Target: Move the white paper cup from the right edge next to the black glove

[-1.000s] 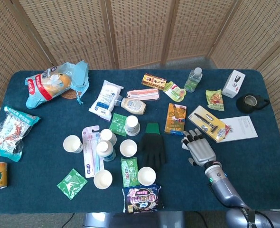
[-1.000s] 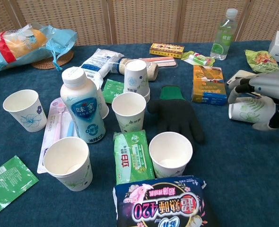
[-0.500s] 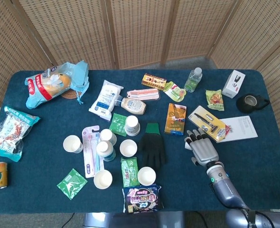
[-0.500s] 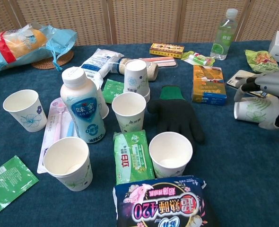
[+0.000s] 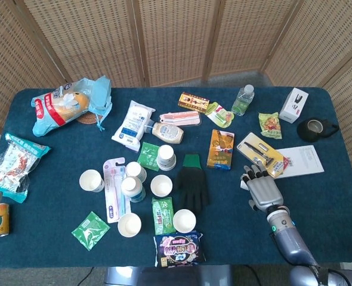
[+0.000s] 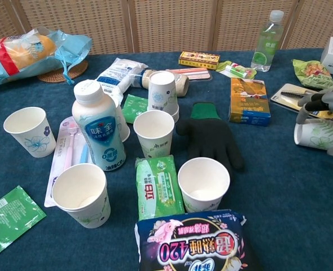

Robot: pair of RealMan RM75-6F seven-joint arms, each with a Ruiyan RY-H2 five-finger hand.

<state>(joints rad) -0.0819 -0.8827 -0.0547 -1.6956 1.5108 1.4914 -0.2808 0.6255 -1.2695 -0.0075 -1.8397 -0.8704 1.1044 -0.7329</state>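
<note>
Wicker screens stand behind the blue counter (image 5: 337, 196) that carries the clutter. My right hand (image 5: 263, 192) wraps the white paper cup (image 6: 318, 135), fingers (image 6: 309, 103) curled over its top and thumb under it; the cup lies tilted on its side in my grasp, mouth turned toward the centre, on the cloth. In the head view my hand hides the cup. It is well apart from the black glove (image 5: 191, 181), which lies flat mid-counter. An orange box (image 5: 221, 149) sits between glove and hand, further back. My left hand is out of sight but for its fingertips.
</note>
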